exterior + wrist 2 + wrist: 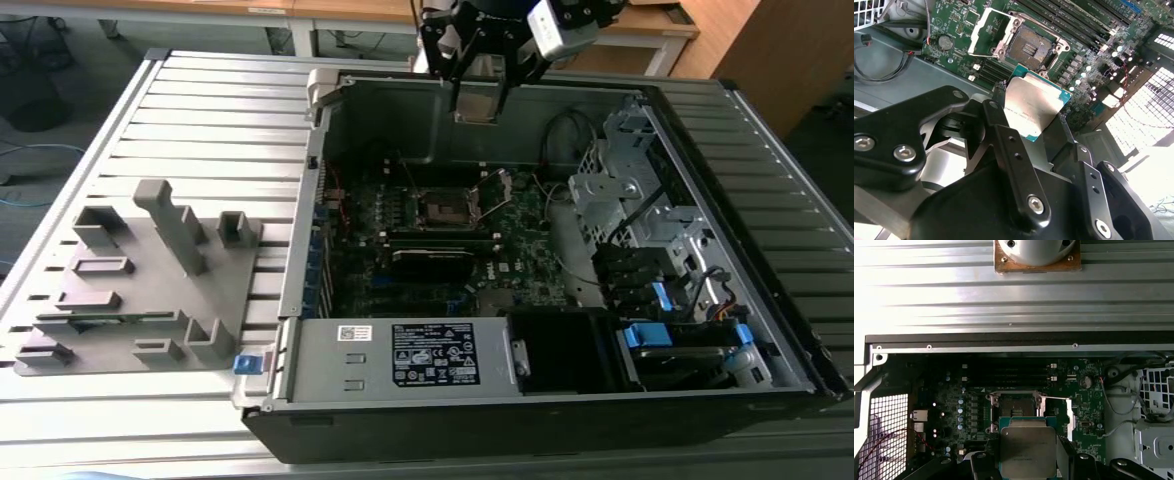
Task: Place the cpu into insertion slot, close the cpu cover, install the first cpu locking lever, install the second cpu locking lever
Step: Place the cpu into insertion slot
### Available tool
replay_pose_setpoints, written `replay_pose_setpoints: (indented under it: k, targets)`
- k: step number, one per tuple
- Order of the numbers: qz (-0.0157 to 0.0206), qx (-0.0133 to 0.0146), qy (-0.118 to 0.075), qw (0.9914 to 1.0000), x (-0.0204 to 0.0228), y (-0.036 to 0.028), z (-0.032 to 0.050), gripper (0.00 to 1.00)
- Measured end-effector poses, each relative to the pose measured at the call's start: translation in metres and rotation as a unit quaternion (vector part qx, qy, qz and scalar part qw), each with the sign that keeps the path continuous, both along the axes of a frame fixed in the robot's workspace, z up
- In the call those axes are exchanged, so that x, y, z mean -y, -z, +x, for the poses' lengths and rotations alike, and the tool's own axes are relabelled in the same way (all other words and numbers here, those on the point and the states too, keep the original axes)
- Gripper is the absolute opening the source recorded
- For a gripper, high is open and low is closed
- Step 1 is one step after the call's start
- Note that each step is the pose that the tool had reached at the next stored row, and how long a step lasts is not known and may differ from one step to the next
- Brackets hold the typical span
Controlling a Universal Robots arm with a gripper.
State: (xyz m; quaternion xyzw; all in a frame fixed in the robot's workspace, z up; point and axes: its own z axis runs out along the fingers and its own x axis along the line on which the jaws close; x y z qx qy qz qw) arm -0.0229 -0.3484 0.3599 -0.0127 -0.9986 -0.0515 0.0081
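Note:
My gripper [477, 100] hangs above the far wall of the open computer case and is shut on the cpu [477, 108]. In both wrist views the cpu [1034, 107] [1028, 447] is a flat silver square with a teal edge, clamped between the black fingers [1004, 145]. It sits well above the board, not touching it. The insertion slot [447, 208] [1029, 47] [1014, 405] lies bare and dark on the green board. The cpu cover [986, 32] is swung open beside it; in the first wrist view the cpu cover [1070, 417] stands edge-on.
The case [300, 250] lies open on a slatted metal table [200, 120]. A long black card [434, 255] sits in front of the slot. Drive cages and cables [641, 210] crowd the exterior view's right. A grey holder block [147, 280] stands on the table's left.

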Motion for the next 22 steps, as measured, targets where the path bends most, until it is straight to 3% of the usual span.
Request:
replay_pose_setpoints:
  k: [6,15,22]
  targets:
    - [0.0001,0.0031,-0.001,1.0,0.0,0.0023,-0.0016,0.54]
    - [0.0002,0.0109,-0.005,0.99993,0.0,0.0112,-0.0065,0.54]
    - [0.0002,0.0144,-0.009,0.99985,0.0,0.0186,-0.0092,0.54]
